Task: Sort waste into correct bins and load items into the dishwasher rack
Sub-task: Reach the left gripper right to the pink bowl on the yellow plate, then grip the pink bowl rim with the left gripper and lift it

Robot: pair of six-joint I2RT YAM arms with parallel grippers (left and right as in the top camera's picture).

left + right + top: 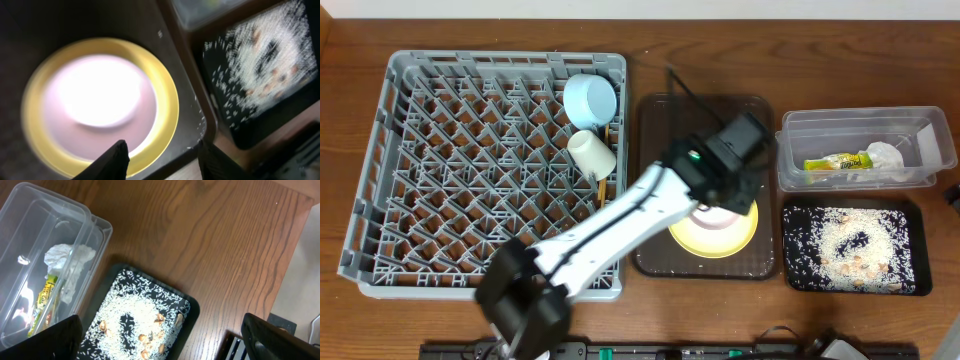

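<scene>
Yellow plate (725, 236) sits on the brown tray (655, 150). Left jaws are apart above it, not clamped yet; right jaws gape, idle. I'd seat deeper before squeezing so it doesn't slip.

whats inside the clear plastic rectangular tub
A crumpled white paper napkin and a small yellow-green snack wrapper lie in the clear plastic rectangular tub. Whatever might sit beneath the napkin is covered.

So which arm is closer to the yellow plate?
Left. The left gripper hangs over the yellow plate; the right gripper is off to the side, beyond the black tray of rice.
</scene>
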